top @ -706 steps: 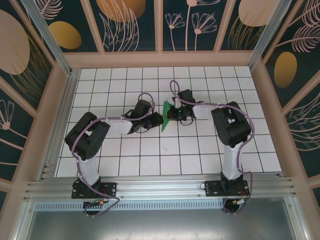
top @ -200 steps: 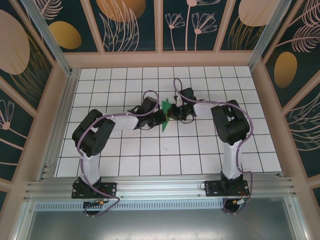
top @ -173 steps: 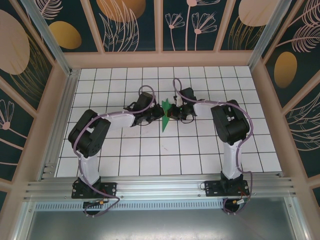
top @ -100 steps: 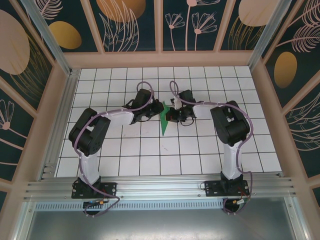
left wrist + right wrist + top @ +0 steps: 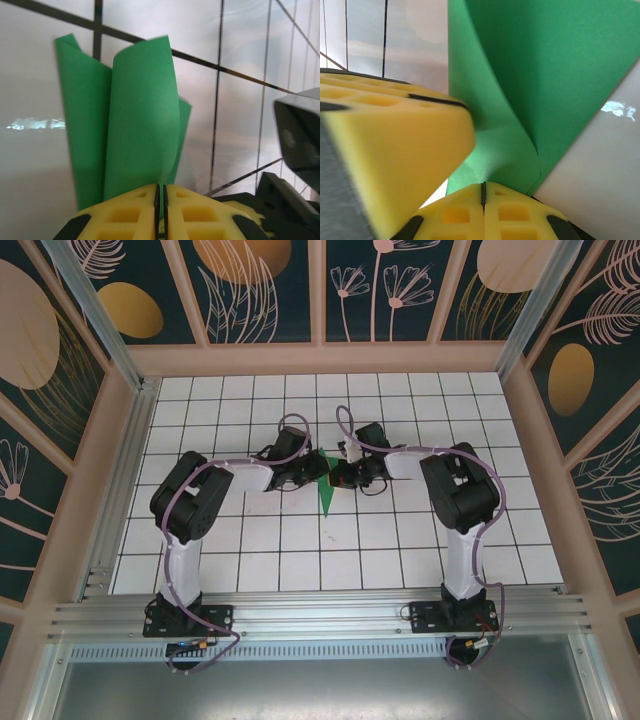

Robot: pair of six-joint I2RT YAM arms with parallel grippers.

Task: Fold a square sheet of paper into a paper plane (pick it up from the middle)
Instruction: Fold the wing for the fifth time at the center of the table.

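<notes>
left wrist: green paper (image 5: 142, 120) folded, one flap curling.

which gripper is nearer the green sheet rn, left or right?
Neither wins: both are on it. The left gripper meets the square sheet of paper from its left side, jaws slightly open; the right gripper from its right side, jaws shut on a fold.

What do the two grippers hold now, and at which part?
Only the right gripper pinches the folded green paper at its wider far end, from the right; the left gripper is at it from the left, slightly open.
</notes>
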